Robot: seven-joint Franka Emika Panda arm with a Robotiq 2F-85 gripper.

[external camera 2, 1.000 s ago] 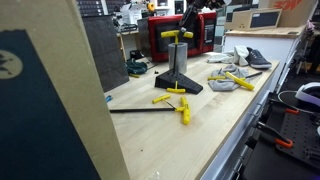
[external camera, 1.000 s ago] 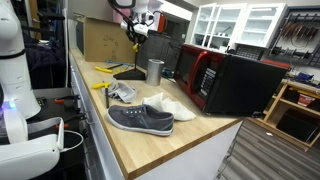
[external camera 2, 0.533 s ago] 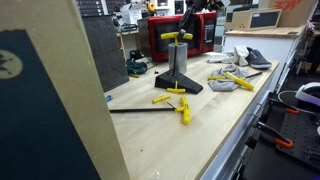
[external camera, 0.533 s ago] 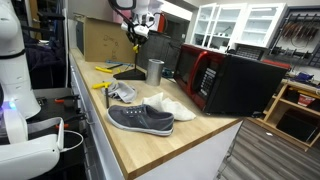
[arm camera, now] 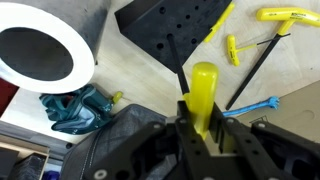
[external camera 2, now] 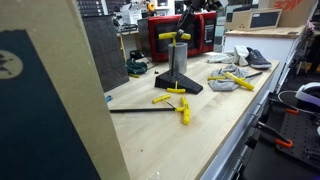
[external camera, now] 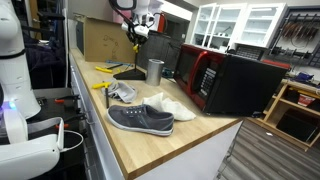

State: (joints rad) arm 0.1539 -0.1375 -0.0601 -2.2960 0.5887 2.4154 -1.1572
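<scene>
While fingers (arm camera: 187, 128) clamp yellow peg (arm camera: 203, 90), metal cup (arm camera: 84, 50) nearby

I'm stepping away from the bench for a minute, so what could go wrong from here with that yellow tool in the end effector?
The end effector grips the yellow tool by its handle alone, in the air; a slip could drop it onto the bench. The holes in the stand look narrow, so the shaft might miss and jam. The cup stands right beside the stand; a sideways move could knock it over.
</scene>
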